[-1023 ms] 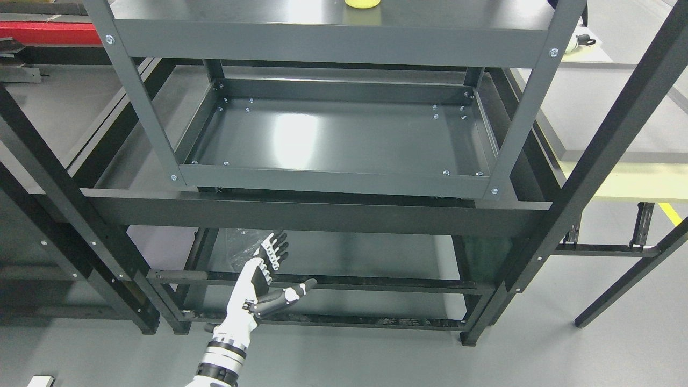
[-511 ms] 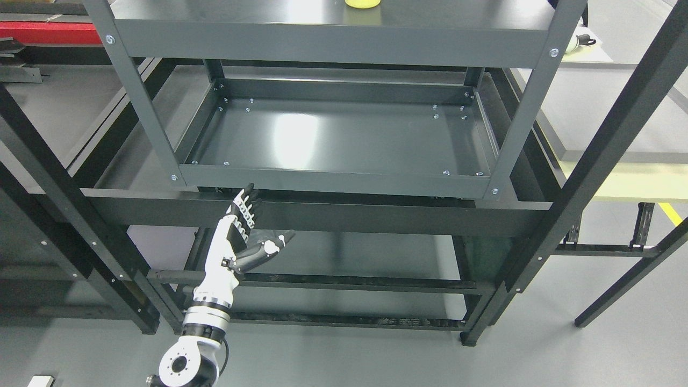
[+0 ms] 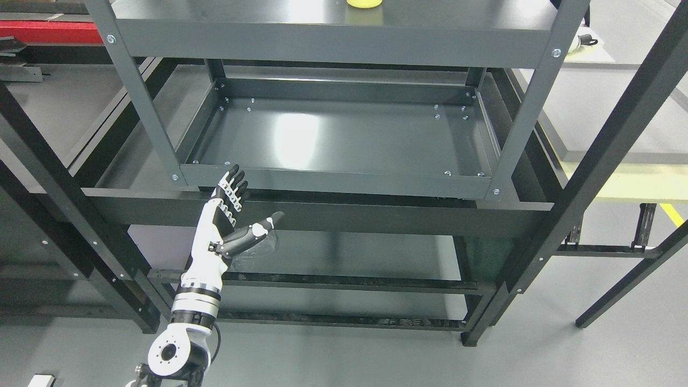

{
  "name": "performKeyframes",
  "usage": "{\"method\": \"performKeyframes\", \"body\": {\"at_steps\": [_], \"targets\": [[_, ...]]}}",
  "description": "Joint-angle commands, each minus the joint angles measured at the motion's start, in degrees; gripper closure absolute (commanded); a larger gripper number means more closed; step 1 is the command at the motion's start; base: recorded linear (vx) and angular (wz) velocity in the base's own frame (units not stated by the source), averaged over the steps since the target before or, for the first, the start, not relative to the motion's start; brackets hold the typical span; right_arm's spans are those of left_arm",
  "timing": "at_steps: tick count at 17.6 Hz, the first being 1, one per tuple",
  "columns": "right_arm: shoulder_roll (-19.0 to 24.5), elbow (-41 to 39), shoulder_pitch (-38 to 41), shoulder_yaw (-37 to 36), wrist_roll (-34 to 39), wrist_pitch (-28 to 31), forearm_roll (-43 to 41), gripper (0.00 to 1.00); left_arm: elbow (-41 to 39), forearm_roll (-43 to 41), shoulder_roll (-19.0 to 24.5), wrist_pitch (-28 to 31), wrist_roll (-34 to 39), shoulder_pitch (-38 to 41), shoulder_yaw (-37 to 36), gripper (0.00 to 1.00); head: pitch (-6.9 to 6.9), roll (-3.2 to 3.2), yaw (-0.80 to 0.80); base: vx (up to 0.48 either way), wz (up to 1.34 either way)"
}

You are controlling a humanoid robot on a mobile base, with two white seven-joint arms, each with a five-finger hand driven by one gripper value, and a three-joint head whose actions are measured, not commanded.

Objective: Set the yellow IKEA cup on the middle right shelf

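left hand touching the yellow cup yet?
Apart. The head view shows the yellow cup on the upper shelf at the top edge, while the left hand, fingers spread and empty, is far below, level with the lower shelf's front rail.

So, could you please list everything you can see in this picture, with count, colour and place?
Cup: one, yellow, on the top shelf at the picture's upper edge, only its base showing.
Shelf rack: one, dark grey metal, centre, with a bare tray-like middle shelf.
Black frames: several, around and below the rack.
Table: one, pale yellow edge, at right.
White object: one, upper right, too small to identify.
Red strip: one, upper left.
Floor: grey.
Left hand: one, white and black, lower left, fingers spread, holding nothing, in front of the rack.
Right hand: not in view.
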Motion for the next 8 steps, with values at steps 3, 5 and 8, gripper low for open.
{"method": "performKeyframes", "body": {"at_steps": [3, 5, 8], "targets": [[-1.0, 0.0, 0.79, 0.97, -0.04, 0.05, -1.4, 0.01, -0.76, -0.03, 0.91, 1.97, 0.0, 0.12, 3.41, 0.01, 0.0, 0.0, 0.0, 0.0, 0.0], [-1.0, 0.0, 0.79, 0.97, -0.04, 0.05, -1.4, 0.01, -0.76, -0.12, 0.91, 3.38, 0.0, 0.3, 3.51, 0.01, 0.0, 0.0, 0.0, 0.0, 0.0], [-1.0, 0.0, 0.79, 0.97, -0.04, 0.05, -1.4, 0.01, -0.59, -0.12, 0.91, 3.91, 0.09, 0.3, 3.51, 0.01, 0.0, 0.0, 0.0, 0.0, 0.0]]}}
